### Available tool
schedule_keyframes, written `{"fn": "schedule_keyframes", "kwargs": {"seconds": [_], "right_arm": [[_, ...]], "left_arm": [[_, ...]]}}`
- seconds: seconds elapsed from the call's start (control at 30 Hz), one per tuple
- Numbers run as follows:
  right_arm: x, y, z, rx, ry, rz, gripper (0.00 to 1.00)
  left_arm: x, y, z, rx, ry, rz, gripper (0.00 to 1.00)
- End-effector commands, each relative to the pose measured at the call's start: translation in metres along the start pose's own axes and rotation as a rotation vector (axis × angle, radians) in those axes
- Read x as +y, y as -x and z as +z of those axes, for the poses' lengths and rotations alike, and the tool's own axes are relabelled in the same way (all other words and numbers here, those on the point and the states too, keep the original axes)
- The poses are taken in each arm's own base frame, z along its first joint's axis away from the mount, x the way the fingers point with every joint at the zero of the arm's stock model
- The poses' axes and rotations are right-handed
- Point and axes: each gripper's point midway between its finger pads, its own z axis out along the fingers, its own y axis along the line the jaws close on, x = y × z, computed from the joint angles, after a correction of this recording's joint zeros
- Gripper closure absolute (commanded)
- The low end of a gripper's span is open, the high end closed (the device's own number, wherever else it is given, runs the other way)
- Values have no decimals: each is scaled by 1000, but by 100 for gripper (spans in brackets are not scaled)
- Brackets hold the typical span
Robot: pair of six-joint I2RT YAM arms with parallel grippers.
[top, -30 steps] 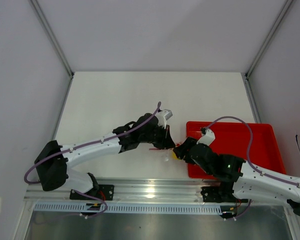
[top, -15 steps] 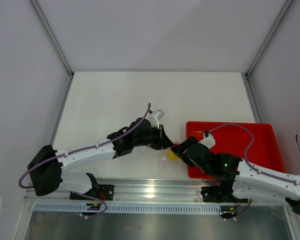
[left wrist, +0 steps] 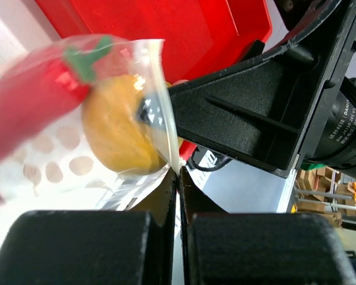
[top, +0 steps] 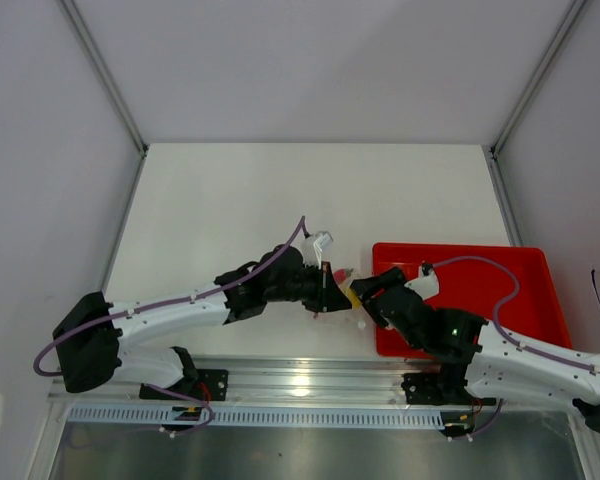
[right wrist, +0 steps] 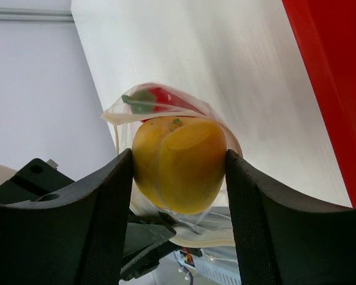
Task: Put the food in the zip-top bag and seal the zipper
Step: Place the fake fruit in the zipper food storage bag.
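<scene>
My left gripper (top: 326,288) (left wrist: 178,176) is shut on a corner of the clear zip-top bag (left wrist: 50,172) (right wrist: 114,116) and holds it up off the table. A red pepper with a green stem (left wrist: 38,98) (right wrist: 164,98) lies inside the bag. My right gripper (top: 360,294) (right wrist: 178,155) holds a yellow-orange piece of food (top: 352,297) (right wrist: 179,163) (left wrist: 115,136), pressed against the bag's mouth, with plastic draped round its far side. I cannot pick out the zipper with certainty.
The red tray (top: 505,285) (left wrist: 184,29) (right wrist: 338,77) lies on the white table at the right, just behind my right arm. Both grippers meet close together beside the tray's left edge, near the table's front rail (top: 300,380).
My right gripper has carried the yellow-orange piece up and into the bag's mouth. My left wrist has turned and drawn the bag slightly nearer the right gripper.
</scene>
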Motion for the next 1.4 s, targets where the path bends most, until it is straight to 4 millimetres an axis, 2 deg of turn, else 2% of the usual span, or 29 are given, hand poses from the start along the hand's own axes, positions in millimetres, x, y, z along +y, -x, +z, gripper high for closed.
{"fn": "schedule_keyframes", "kwargs": {"seconds": [0.0,0.23,0.27,0.3,0.33,0.37,0.43,0.47,0.5,0.53,0.73,0.8,0.87,0.9,0.93,1.0,1.13,1.23,1.3,1.37], "right_arm": [[33,12,0,-67,88,65,77],[37,1,-4,-8,85,-38,65],[33,0,-3,-3,68,-65,60],[32,-2,-3,7,64,-100,60],[35,-6,-5,29,64,-120,50],[27,-6,-3,29,28,-155,43],[24,-9,-4,46,9,-196,35],[21,-11,-2,50,0,-218,26],[19,-11,-2,53,-2,-229,26],[16,-13,-1,59,-8,-242,18],[23,-5,-8,41,4,-305,16],[39,1,-16,36,40,-318,17],[46,6,-23,33,45,-355,19],[59,11,-31,28,70,-354,22],[56,16,-35,21,53,-379,27],[60,24,-42,4,60,-412,32],[35,35,-43,2,-27,-527,41],[18,35,-40,25,-78,-560,46],[13,36,-39,32,-90,-560,47],[3,44,-36,13,-139,-563,47]], "left_arm": [[-9,-12,-1,52,-36,-20,99],[-2,-3,-6,7,12,11,99],[2,-5,-7,13,37,12,99],[4,-4,-7,12,49,11,99],[4,-2,-8,8,51,16,99],[4,1,-9,0,54,17,99],[5,5,-10,-9,56,17,99],[5,6,-11,-10,54,18,99],[7,8,-12,-15,58,15,99],[6,9,-13,-18,55,15,99],[5,14,-17,-30,56,21,100],[7,15,-18,-33,64,18,99],[8,16,-19,-33,65,18,99],[9,17,-19,-35,69,17,99],[9,19,-20,-39,66,20,99],[11,22,-22,-42,72,25,99],[7,26,-29,-45,64,52,100],[5,30,-34,-51,71,70,100],[0,37,-39,-71,70,93,99],[10,40,-43,-76,126,102,100]]}}
